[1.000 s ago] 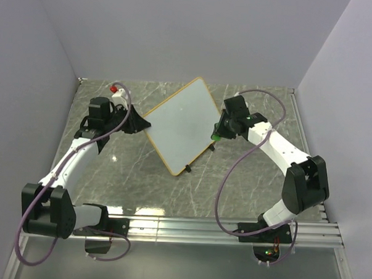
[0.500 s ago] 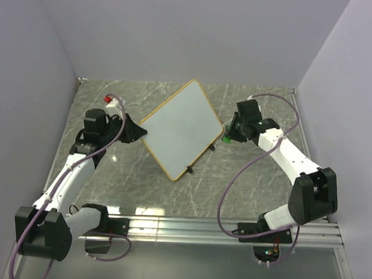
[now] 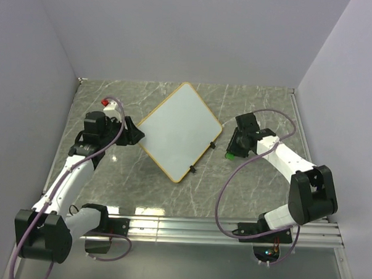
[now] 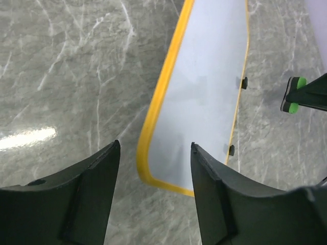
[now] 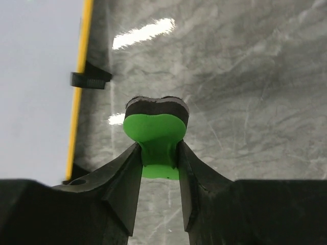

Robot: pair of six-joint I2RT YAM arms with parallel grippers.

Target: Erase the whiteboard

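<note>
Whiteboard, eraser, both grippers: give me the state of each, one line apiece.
whiteboard: resting on the table, no marks visible, not gripped.
green eraser: pinched in the right gripper, off the board.
left gripper: open, empty, at the board's left corner.
right gripper: shut on the green eraser.

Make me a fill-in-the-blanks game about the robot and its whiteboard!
The right gripper pinches a ___ eraser. The left gripper has its jaws ___ and empty. The whiteboard rests on the marble ___.
Missing words: green, open, table.
</note>
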